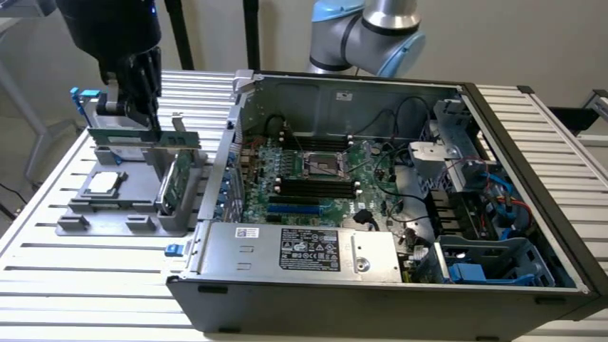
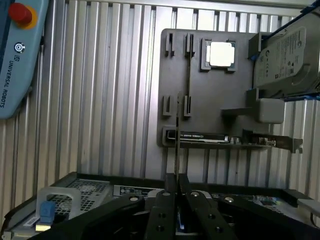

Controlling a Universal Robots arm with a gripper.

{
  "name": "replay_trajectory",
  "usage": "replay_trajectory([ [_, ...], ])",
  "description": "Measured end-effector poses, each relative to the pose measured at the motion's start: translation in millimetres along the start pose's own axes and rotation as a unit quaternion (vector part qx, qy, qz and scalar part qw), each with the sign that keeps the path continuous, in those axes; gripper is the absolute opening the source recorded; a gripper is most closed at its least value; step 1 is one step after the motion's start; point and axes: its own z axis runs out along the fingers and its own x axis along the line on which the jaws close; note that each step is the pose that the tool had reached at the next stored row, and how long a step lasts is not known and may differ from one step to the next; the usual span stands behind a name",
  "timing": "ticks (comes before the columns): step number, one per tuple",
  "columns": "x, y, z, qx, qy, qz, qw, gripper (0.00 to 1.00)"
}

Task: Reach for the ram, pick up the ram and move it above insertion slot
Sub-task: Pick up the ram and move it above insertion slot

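Observation:
The ram [image 1: 122, 133] is a long thin green stick, and my gripper [image 1: 133, 117] is shut on its top edge. It hangs level, just above the grey holder plate [image 1: 95, 214] at the exterior view's left. In the wrist view the ram [image 2: 176, 135] shows edge-on as a thin dark line running out from between the black fingers [image 2: 165, 200] of the gripper [image 2: 176, 182], over the holder plate [image 2: 210, 90]. The dark memory slots [image 1: 314, 187] lie on the motherboard inside the open computer case [image 1: 380, 278], well towards the exterior view's right of the gripper.
On the holder plate stand a taller green expansion card [image 1: 176, 178] [image 2: 225, 140], a silver processor chip [image 1: 102, 184] [image 2: 221, 53] and a silver hard drive [image 2: 287, 57]. A teach pendant [image 2: 20, 50] lies on the slatted table [image 1: 95, 285]. The case wall [image 1: 223, 157] rises between holder and motherboard.

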Motion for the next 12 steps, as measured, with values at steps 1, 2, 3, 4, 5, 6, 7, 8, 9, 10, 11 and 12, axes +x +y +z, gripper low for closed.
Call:
replay_trajectory([
  [1,0.2,-4.5,-0.5,0.0,-0.0002,0.0,1.0,0.14],
  [2,0.5,-8.9,-0.9,0.0,-0.0005,0.0,1.0,0.14],
  [3,0.7,-13.4,-1.4,0.0,-0.0008,0.0,1.0,0.14],
  [4,0.9,-17.9,-1.8,0.0,-0.0011,0.0,1.0,0.14],
  [5,1.1,-22.4,-2.2,0.0,-0.0014,0.0,1.0,0.14],
  [6,1.3,-26.8,-2.6,0.0,-0.0017,0.0,1.0,0.14],
  [7,1.6,-31.3,-3.1,-0.0001,-0.0019,0.0,1.0,0.14],
  [8,1.8,-36.2,-3.6,0.0,-0.0022,0.0,1.0,0.14],
  [9,2.0,-40.7,-4.0,0.0,-0.0025,0.0,1.0,0.14],
  [10,2.2,-45.1,-4.4,0.0,-0.0028,0.0,1.0,0.14],
  [11,2.4,-49.7,-4.9,0.0,-0.0031,0.0,1.0,0.14],
  [12,2.7,-54.1,-5.3,0.0,-0.0034,0.0,1.0,0.14],
])
